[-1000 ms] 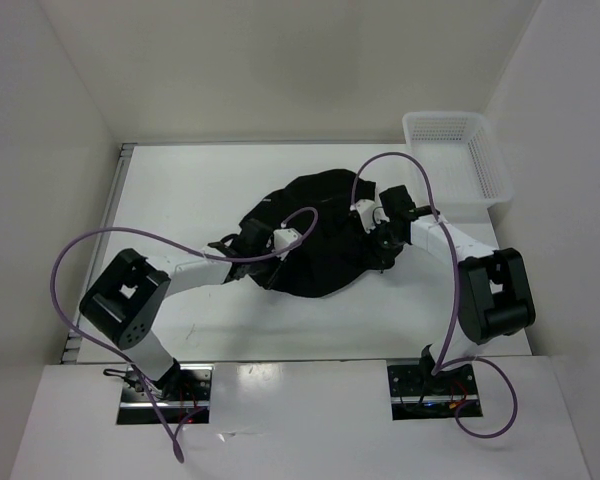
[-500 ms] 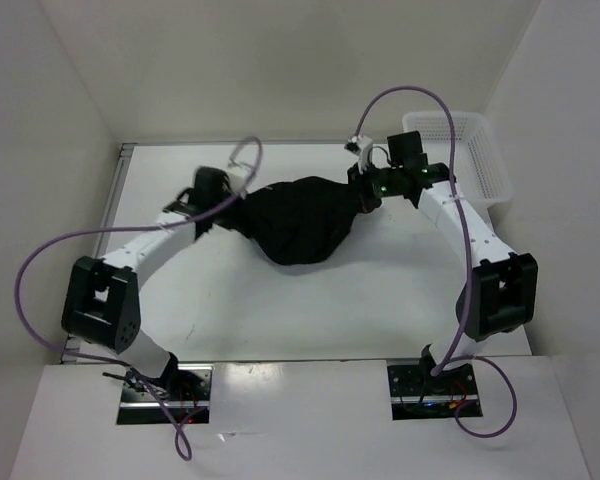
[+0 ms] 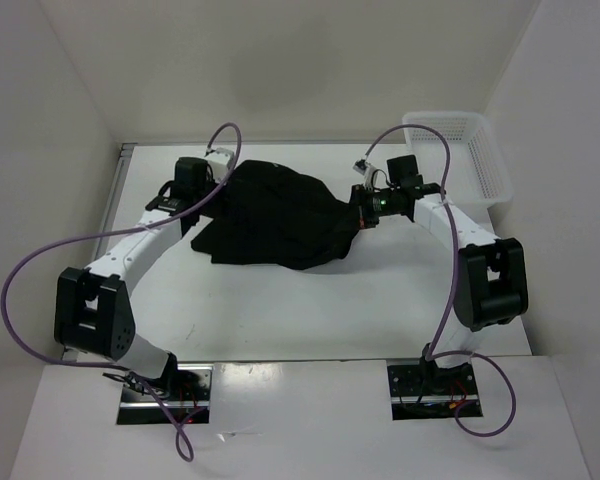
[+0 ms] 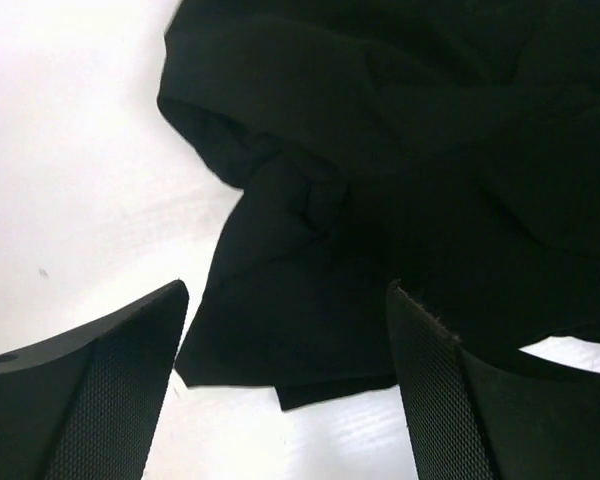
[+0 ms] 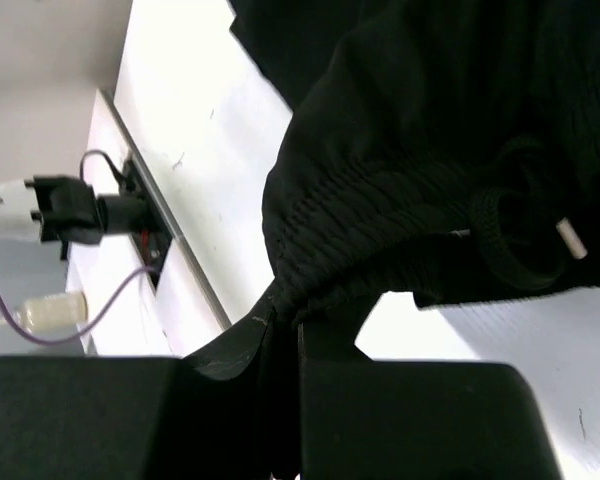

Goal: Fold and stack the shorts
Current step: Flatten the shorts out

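Note:
The black shorts (image 3: 275, 215) lie spread across the back middle of the table, their left part flat and rumpled. My left gripper (image 3: 202, 212) hangs open over their left edge. In the left wrist view its fingertips (image 4: 180, 290) stand wide apart above a hem corner of the shorts (image 4: 380, 150), and no cloth is pinched. My right gripper (image 3: 365, 208) is shut on the right end. The right wrist view shows the gripper (image 5: 295, 320) clamped on the ribbed waistband of the shorts (image 5: 430, 150), with a drawstring (image 5: 570, 238) dangling beside it.
A white mesh basket (image 3: 455, 155) stands at the back right corner, just behind the right arm. White walls close in the table on the left, the back and the right. Purple cables loop above both arms.
Both arms carried the shorts towards the back. Since half a second ago the left gripper has opened and let go, and the left side of the cloth has dropped flat.

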`<state>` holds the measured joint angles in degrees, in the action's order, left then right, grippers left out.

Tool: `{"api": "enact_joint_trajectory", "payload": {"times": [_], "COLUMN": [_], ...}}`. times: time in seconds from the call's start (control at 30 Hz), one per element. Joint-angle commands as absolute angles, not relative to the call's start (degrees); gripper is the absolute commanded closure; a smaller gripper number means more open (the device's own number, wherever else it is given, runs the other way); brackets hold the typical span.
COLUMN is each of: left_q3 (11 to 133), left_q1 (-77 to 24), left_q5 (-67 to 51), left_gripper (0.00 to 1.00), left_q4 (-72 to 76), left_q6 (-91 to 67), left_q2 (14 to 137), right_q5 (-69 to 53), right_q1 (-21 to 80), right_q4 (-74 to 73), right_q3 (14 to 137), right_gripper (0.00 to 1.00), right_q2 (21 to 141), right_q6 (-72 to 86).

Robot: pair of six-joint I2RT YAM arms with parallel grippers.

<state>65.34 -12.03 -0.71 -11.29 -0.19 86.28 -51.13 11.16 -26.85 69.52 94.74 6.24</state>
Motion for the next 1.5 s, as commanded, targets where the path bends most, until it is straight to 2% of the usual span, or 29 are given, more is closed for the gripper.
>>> {"api": "enact_joint_trajectory", "payload": {"times": [0.0,0.07,0.1,0.13,0.2,0.3,0.37,0.5,0.53,0.67,0.93,1.03,1.13,1.17,1.33,1.47], "left_q3": [65.48,65.48,65.48,65.48,62.16,54.96,47.86,44.74,45.52,47.99,47.02,48.77,50.71,52.02,53.61,57.38], "left_q1": [-13.54,-14.33,-14.33,-14.33,-14.33,-15.81,-16.52,-16.52,-16.52,-16.52,-16.52,-16.52,-16.52,-16.52,-16.52,-16.52], "left_q5": [1.58,1.58,0.71,-0.51,-4.89,-4.58,-0.64,8.43,8.96,8.26,10.72,8.01,4.66,3.96,1.85,3.16], "left_gripper": [0.14,0.19,0.30,0.35,0.43,0.52,0.52,0.50,0.44,0.38,0.36,0.36,0.44,0.55,0.96,1.00], "left_q4": [-14.31,-19.13,-21.25,-23.71,-30.92,-31.99,-26.58,-16.71,-14.70,-12.31,-8.61,-9.83,-12.03,-12.74,-17.04,-20.65], "left_q6": [0.00,0.00,0.00,0.00,0.00,0.00,0.00,0.00,0.00,0.00,0.00,0.00,0.00,0.00,0.00,0.00], "left_q2": [84.65,83.86,83.15,83.14,82.62,81.31,81.30,83.05,83.93,89.37,92.72,94.39,97.20,98.77,100.72,98.09], "right_q5": [-50.19,-48.09,-48.08,-47.03,-46.41,-45.01,-44.48,-43.95,-44.64,-44.65,-44.65,-44.65,-44.65,-44.65,-44.65,-43.42], "right_q1": [10.20,9.58,9.58,9.58,9.58,9.58,9.58,9.58,9.58,9.58,9.58,9.58,9.58,9.58,9.58,9.58], "right_q4": [-18.30,-18.28,-18.28,-18.28,-18.28,-19.59,-21.00,-21.53,-21.53,-21.53,-21.53,-21.53,-21.53,-21.53,-22.06,-22.06], "right_q3": [69.52,70.92,71.45,72.15,72.16,72.16,72.16,72.16,71.64,71.63,71.63,71.63,71.63,71.63,71.63,73.63], "right_gripper": [1.00,1.00,1.00,1.00,1.00,1.00,1.00,1.00,1.00,1.00,1.00,1.00,1.00,1.00,1.00,1.00], "right_q2": [93.69,94.92,95.70,95.71,96.33,96.86,96.86,96.86,96.86,96.86,96.86,97.46,97.47,97.47,97.47,98.25], "right_q6": [13.87,13.89,13.10,13.10,11.78,9.15,6.25,4.83,4.83,4.14,3.52,3.52,3.52,3.52,2.90,2.37]}}
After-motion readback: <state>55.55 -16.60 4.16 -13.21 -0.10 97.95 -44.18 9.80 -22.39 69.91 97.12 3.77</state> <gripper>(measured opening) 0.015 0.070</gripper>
